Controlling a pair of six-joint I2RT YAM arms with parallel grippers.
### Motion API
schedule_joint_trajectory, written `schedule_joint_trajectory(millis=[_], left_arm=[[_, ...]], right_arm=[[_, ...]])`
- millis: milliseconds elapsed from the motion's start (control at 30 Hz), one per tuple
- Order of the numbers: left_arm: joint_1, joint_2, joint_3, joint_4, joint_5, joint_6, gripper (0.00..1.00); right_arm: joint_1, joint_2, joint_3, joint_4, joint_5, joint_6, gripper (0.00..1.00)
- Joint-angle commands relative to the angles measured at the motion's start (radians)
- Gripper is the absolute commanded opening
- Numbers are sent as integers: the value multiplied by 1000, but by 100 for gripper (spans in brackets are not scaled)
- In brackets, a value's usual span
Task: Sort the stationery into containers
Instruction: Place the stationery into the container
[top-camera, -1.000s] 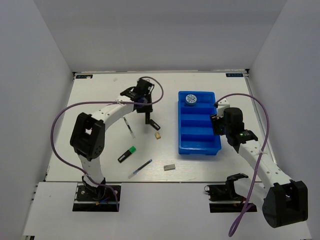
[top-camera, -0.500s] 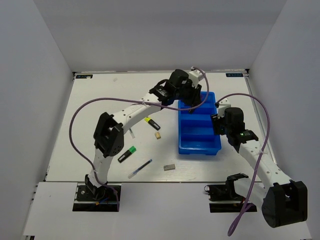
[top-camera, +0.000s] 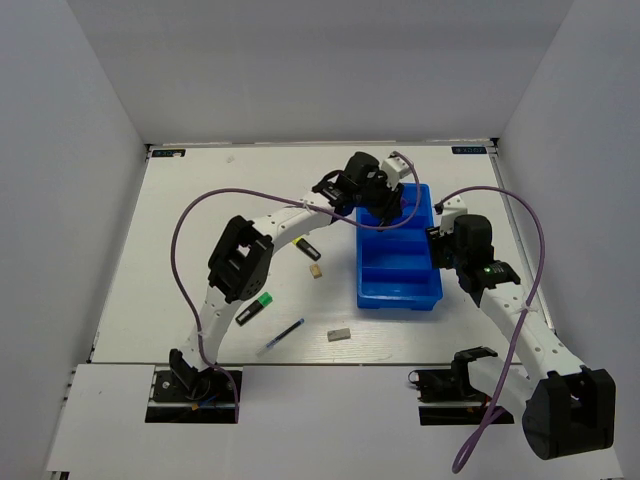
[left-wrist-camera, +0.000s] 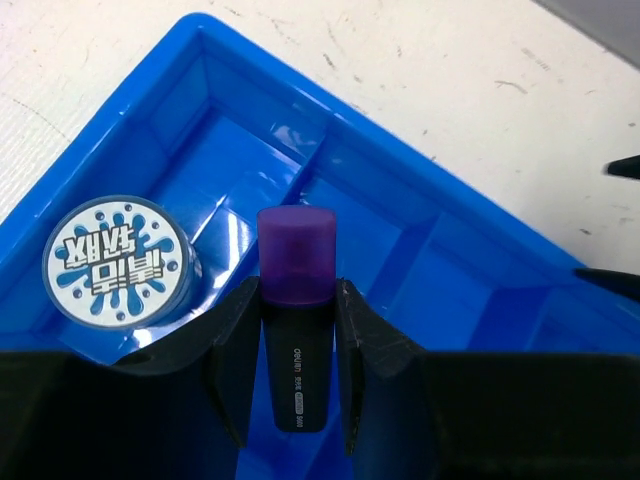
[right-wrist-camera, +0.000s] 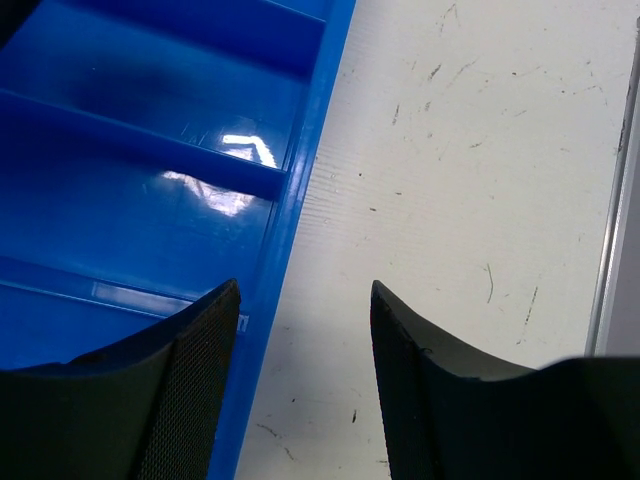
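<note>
Left gripper (left-wrist-camera: 296, 300): jaws partly closed, clamping the purple-capped highlighter (left-wrist-camera: 296, 250) above the far end of the blue tray (top-camera: 400, 292), beside the round disc (left-wrist-camera: 117, 263). Right gripper (right-wrist-camera: 300, 310): jaws apart, empty, straddling the tray's right rim.

A white tabletop (top-camera: 180, 210) forms the floor of a booth, closed in by plain pale walls (top-camera: 70, 120) on the left, right and far sides. A small dark left label (top-camera: 168, 153) and a right label (top-camera: 472, 150) sit at its far corners. Close up, fine dark scuffs (right-wrist-camera: 440, 70) mark the surface, and a pale edge strip (right-wrist-camera: 612, 200) borders it.
</note>
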Motion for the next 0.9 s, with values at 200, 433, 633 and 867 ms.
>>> schedule_joint_trajectory(millis=[200,433,633,867], left_arm=[[3,20,-51,128,28,114,0],[4,47,-40,125,5,131,3],[-1,18,-105,153,-28,110,61],[-17,-90,-140,171,-78,114,76]], right_arm=[[-12,-7,27,38,10,-13,58],[-14,5,26,38,5,-12,60],[-14,13,26,35,4,-12,61],[-17,14,26,32,2,-10,61]])
